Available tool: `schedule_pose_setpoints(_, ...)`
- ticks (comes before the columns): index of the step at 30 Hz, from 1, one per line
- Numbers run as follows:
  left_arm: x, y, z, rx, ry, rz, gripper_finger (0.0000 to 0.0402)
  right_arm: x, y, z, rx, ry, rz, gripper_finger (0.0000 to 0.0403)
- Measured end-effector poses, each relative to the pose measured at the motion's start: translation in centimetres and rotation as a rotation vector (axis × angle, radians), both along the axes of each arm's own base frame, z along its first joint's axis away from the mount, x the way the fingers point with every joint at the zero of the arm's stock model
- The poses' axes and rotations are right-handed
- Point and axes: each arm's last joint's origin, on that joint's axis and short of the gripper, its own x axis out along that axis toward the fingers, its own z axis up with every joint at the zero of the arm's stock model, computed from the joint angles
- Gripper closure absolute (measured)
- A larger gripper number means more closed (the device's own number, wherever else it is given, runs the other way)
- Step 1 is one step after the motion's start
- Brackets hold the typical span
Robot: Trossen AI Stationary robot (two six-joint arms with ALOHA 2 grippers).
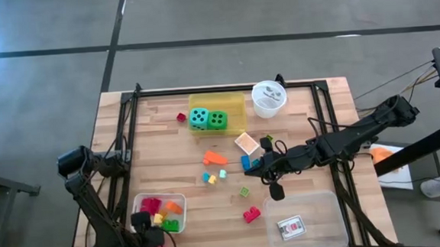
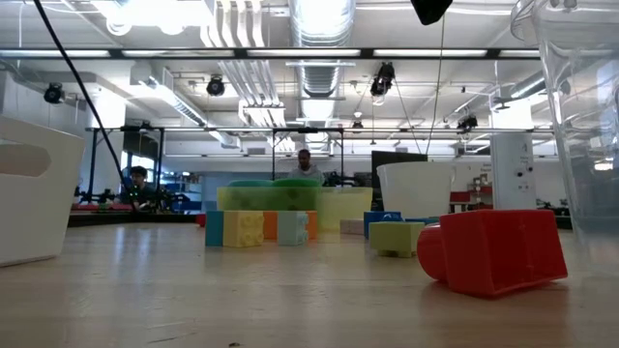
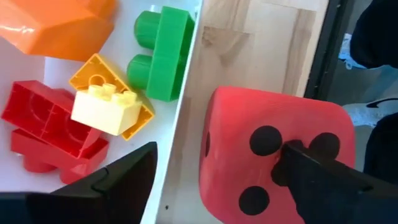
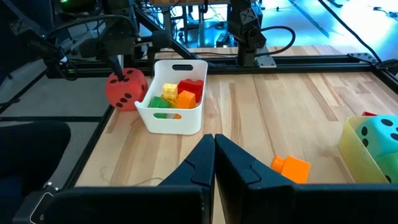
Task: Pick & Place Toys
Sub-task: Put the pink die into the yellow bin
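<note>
A red die with black dots [image 3: 249, 124] sits on the wood just outside the white tray [image 3: 180, 155], at the table's near left corner; it also shows in the right wrist view [image 4: 126, 89]. The tray holds red, yellow, orange and green blocks [image 3: 106, 109]. My left gripper [image 3: 221, 152] points down and is open, one finger over the tray and the other over the die. My right gripper [image 4: 214, 142] hangs shut and empty above the middle of the table [image 1: 249, 168]. A teal die [image 1: 198, 119] and a green die [image 1: 217, 120] lie in the yellow tray [image 1: 238, 107]. My left gripper has one finger [image 3: 311, 174] lying over the red die's dotted face [image 3: 264, 140], coming from above. I cannot tell whether it touches the die. The other finger [image 3: 124, 177] stands over the white tray's inside, touching nothing that shows.
Loose blocks lie mid-table: orange [image 1: 214, 158], blue [image 1: 246, 162], green [image 1: 244, 192], red [image 1: 251, 214], and another red [image 1: 180, 117] far left. A card [image 1: 246, 142] lies near them. A clear tray [image 1: 317, 209] holds a card [image 1: 291, 226]. A white cup [image 1: 268, 99] stands at the far right.
</note>
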Motion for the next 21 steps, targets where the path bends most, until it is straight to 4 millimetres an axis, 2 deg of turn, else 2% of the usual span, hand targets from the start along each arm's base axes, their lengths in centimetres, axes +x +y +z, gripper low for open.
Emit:
schedule_pose_setpoints(8, -0.3, 0.5, 0.9, -0.007, 0.005, 0.009, 0.0028, 0.0, 0.0, 0.0, 0.000, 0.000, 0.000, 0.0394)
schedule_pose_setpoints(21, -0.7, 1.2, 1.5, 0.022, 0.020, 0.014, 0.0025, 0.0, 0.0, 0.0, 0.000, 0.000, 0.000, 0.0394)
